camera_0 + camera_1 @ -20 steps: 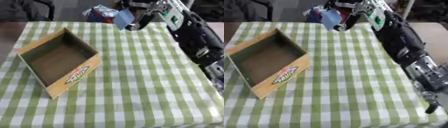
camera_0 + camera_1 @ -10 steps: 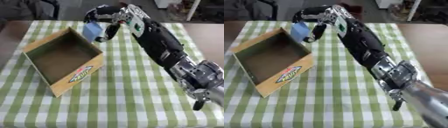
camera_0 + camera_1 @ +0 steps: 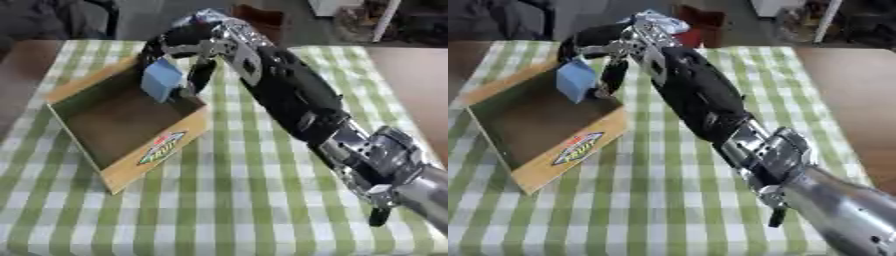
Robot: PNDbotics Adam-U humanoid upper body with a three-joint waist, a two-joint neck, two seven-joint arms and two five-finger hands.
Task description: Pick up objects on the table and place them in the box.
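My right hand (image 3: 179, 47) reaches across from the right and is curled round a light blue block (image 3: 161, 80). The block hangs just above the far right corner of the open cardboard box (image 3: 162, 150), inside its rim. The box lies askew on the left part of the green checked table and has a coloured logo on its near wall. Its brown floor shows nothing else inside. My left hand shows in neither view.
My long black and silver right arm (image 3: 297, 110) spans the middle of the table from lower right to upper left. A dark chair (image 3: 52, 20) and red and white clutter (image 3: 680, 22) stand beyond the far edge. Brown table top lies to the right.
The right hand has carried the blue block leftward and down, from beyond the table's far edge to above the box's far right corner. The camera has also shifted.
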